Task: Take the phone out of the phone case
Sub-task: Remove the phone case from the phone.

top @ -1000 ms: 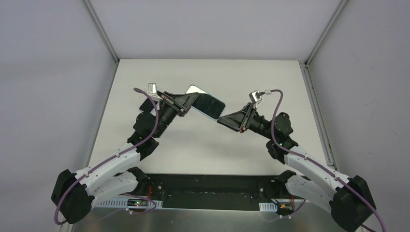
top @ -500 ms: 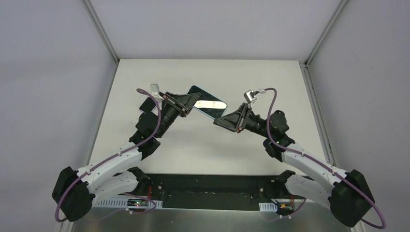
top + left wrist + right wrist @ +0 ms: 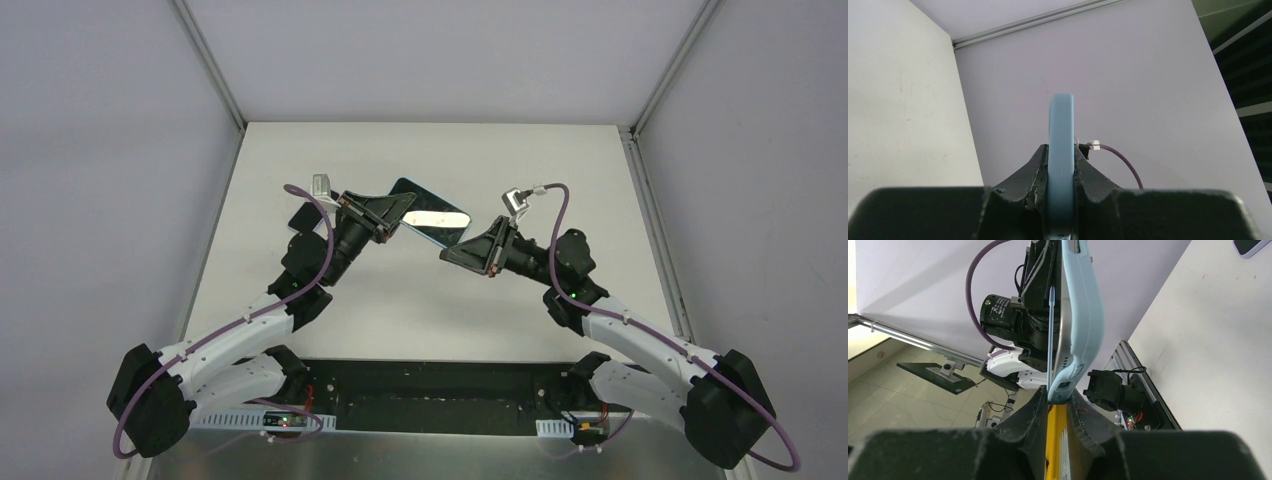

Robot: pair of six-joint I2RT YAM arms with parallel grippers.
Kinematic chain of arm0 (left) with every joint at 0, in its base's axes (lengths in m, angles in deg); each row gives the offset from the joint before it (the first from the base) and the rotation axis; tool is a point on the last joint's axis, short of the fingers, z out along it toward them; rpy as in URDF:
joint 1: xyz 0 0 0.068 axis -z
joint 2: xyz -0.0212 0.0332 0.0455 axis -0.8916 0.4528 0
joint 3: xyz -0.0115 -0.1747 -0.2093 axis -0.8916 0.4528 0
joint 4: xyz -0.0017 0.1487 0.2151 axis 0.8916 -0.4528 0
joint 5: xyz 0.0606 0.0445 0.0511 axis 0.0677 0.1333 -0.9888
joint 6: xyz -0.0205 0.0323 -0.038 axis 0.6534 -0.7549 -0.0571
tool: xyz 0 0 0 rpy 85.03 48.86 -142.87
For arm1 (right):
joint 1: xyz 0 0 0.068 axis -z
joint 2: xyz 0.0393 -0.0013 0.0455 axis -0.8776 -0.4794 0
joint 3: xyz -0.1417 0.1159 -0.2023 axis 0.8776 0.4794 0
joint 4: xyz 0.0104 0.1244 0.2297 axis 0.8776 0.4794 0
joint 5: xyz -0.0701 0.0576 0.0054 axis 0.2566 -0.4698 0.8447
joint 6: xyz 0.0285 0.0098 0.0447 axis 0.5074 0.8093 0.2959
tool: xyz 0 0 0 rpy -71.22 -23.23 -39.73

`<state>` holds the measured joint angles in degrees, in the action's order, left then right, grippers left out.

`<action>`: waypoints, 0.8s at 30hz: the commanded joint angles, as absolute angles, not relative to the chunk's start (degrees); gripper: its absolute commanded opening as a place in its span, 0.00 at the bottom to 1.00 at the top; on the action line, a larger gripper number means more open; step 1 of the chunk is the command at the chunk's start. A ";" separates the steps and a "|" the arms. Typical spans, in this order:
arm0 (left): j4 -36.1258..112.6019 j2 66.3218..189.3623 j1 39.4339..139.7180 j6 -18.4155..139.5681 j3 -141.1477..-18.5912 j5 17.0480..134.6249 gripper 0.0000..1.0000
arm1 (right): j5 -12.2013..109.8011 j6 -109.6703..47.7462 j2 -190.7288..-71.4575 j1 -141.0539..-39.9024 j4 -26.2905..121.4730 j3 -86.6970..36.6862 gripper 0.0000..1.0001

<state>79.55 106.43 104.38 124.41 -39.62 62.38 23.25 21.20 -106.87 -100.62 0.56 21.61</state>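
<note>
Top external view: the phone (image 3: 432, 215) is held up off the white desk (image 3: 520, 170), near the middle and a bit toward 12 o'clock. Its dark screen faces up and has a bright shine on it. The phone sits inside the light blue phone case (image 3: 401, 184), whose rim shows around the screen.

The left arm (image 3: 300, 280) reaches in from 7 o'clock. The left jaws hold the phone's 9 o'clock end. The right arm (image 3: 570, 265) reaches in from 5 o'clock. The right jaws meet the phone's 4 o'clock corner.

Left wrist view: the blue case stands on its edge, straight up toward 12 o'clock. The left jaws are closed tight on it, one black finger (image 3: 1030, 172) pressed on each side.

Right wrist view: the case hangs down from 12 o'clock, with its curved blue back facing 3 o'clock. The grey phone is tucked in on the 9 o'clock side. The bottom end of the case sits between the two black fingers (image 3: 1034, 407) of the right jaws, which are closed on it. A thin pale strip runs just beside the phone's face. I cannot tell what that strip is.

A dark flat thing (image 3: 297, 214) lies on the desk at 9 o'clock from the phone. It is partly hidden behind the left arm.
</note>
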 commanded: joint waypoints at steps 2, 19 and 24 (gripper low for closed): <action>85.59 105.51 104.89 126.62 -42.07 61.03 0.00 | 24.27 16.21 -106.15 -101.60 -0.35 18.99 0.17; 85.00 109.71 105.00 133.37 -42.59 66.64 0.00 | 27.61 -4.99 -95.30 -102.87 8.17 18.93 0.00; 85.00 109.92 105.08 134.32 -42.94 67.49 0.00 | 28.24 -7.87 -94.66 -103.41 2.85 21.16 0.00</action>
